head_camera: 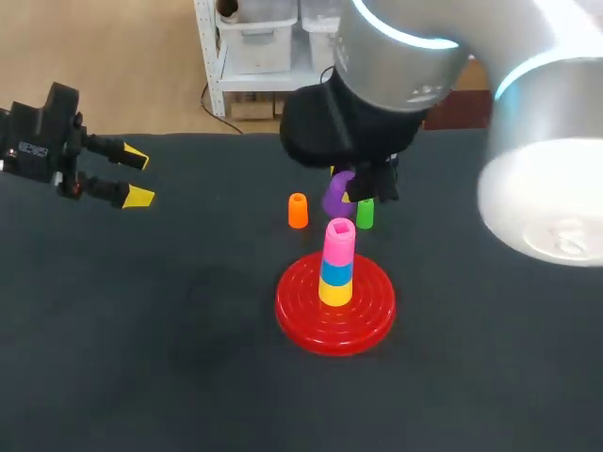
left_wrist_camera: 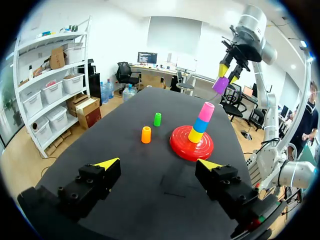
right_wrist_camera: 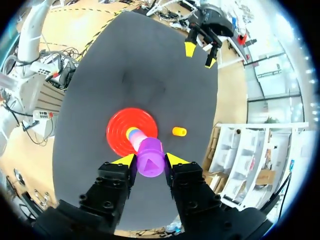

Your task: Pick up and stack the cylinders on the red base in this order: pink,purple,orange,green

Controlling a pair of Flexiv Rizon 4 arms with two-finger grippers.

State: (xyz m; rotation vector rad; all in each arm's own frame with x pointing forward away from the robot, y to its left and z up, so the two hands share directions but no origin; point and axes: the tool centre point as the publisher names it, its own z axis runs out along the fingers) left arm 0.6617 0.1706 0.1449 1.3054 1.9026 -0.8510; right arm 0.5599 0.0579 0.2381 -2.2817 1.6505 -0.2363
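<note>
The red base [head_camera: 334, 306] [left_wrist_camera: 191, 144] [right_wrist_camera: 120, 131] carries a stack of yellow, blue and a pink cylinder [head_camera: 339, 237] [left_wrist_camera: 206, 111] on top. My right gripper [head_camera: 343, 185] [left_wrist_camera: 228, 73] [right_wrist_camera: 149, 159] hangs just above and behind the stack, shut on the purple cylinder [head_camera: 334, 198] [left_wrist_camera: 220, 85] [right_wrist_camera: 150, 159]. The orange cylinder [head_camera: 298, 210] [left_wrist_camera: 146, 134] [right_wrist_camera: 179, 131] and the green cylinder [head_camera: 365, 214] [left_wrist_camera: 157, 119] stand upright behind the base. My right gripper's finger hides the green one in the right wrist view. My left gripper [head_camera: 132, 176] [left_wrist_camera: 159, 164] [right_wrist_camera: 201, 51] is open and empty at the far left.
Dark table cloth [head_camera: 170, 358] lies bare in front of and left of the base. The big right arm [head_camera: 528, 141] fills the upper right of the head view and hides the table's back right.
</note>
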